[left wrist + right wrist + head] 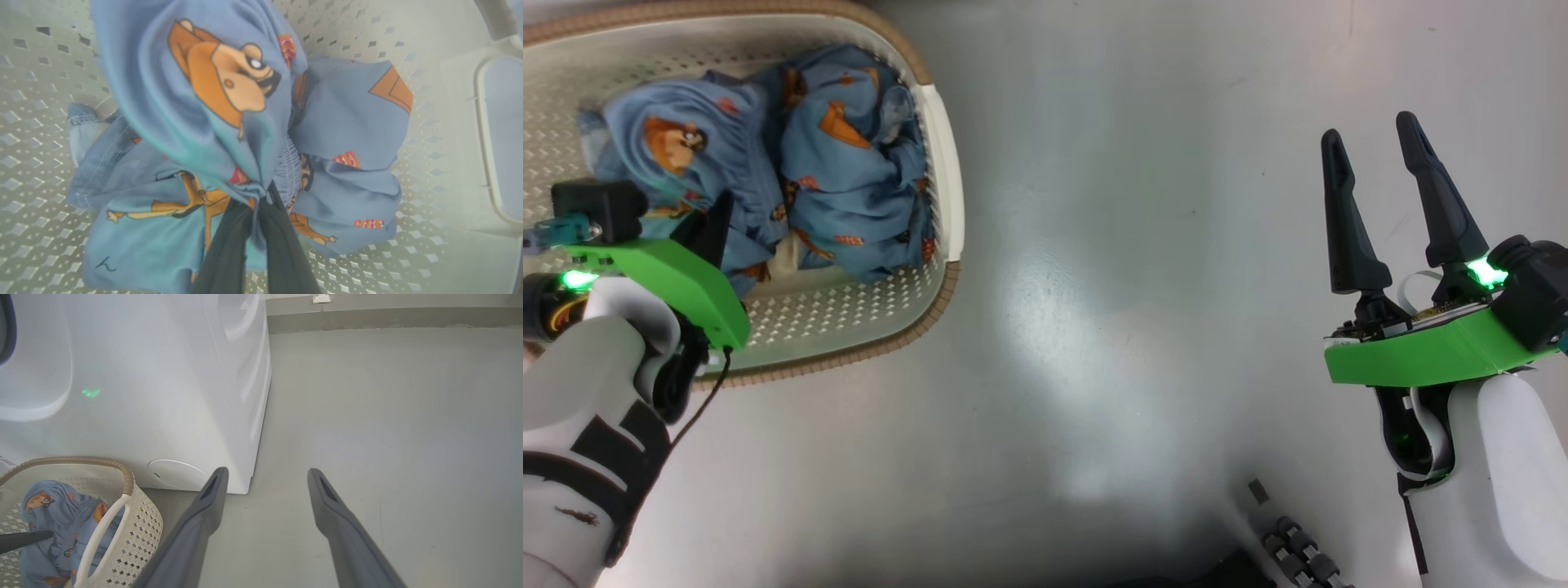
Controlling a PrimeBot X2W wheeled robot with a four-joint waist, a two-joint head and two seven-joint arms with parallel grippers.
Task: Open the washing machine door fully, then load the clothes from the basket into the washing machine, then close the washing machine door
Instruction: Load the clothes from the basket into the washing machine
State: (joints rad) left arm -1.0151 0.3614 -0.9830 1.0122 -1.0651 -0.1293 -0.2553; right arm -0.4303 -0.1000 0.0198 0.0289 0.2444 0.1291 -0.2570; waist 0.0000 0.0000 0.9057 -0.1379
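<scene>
Pinching a fold of clothes [196,122], left gripper [264,195] sits in the basket [949,171] at 10 o'clock, ready to lift. At 3 o'clock right gripper [1370,129] hangs spread, clear of it.

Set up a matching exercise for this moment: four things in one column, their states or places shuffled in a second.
Things:
1. left gripper
2. right gripper
3. clothes
4. washing machine

States or places:
A. open above the bare floor
B. white, standing next to the basket
C. shut on the clothes
D. piled in the basket

Pairs: 1-C, 2-A, 3-D, 4-B
</scene>
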